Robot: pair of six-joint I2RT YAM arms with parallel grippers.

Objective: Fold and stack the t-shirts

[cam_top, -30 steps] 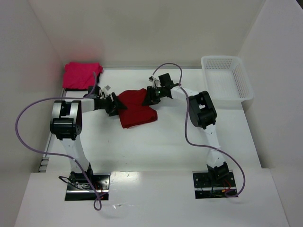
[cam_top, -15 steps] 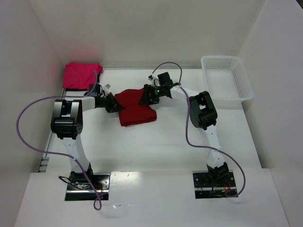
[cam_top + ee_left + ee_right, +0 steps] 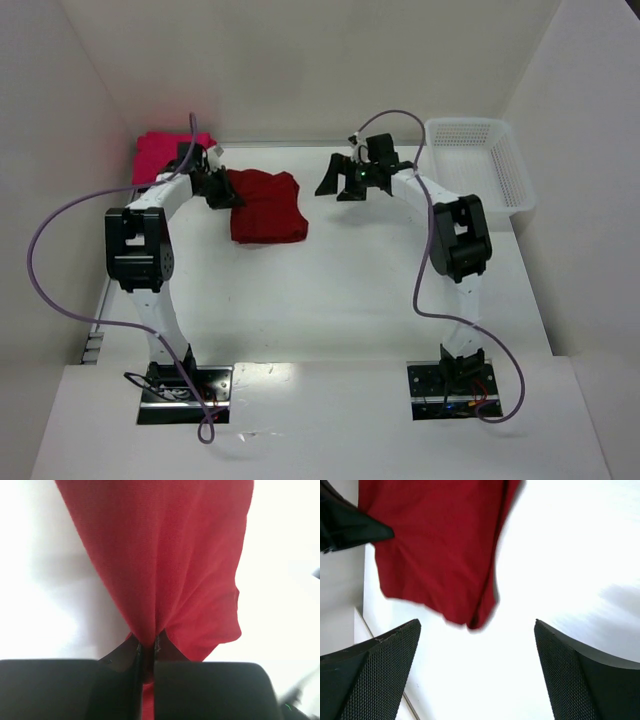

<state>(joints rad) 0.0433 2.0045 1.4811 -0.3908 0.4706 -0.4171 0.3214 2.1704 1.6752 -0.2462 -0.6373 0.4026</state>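
Crimson t-shirt (image 3: pixel 266 205) pinched in left jaws, right jaws spread, apart from it

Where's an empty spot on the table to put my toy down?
The big bare patch is the near middle of the table, between the two arms and in front of the red shirt. The back left is crowded: the pink shirt lies there, and the left end effector pinches the red shirt. The basket fills the back right.

Corner t-shirt (image 3: pixel 157 158) left of centre t-shirt (image 3: pixel 266 206)
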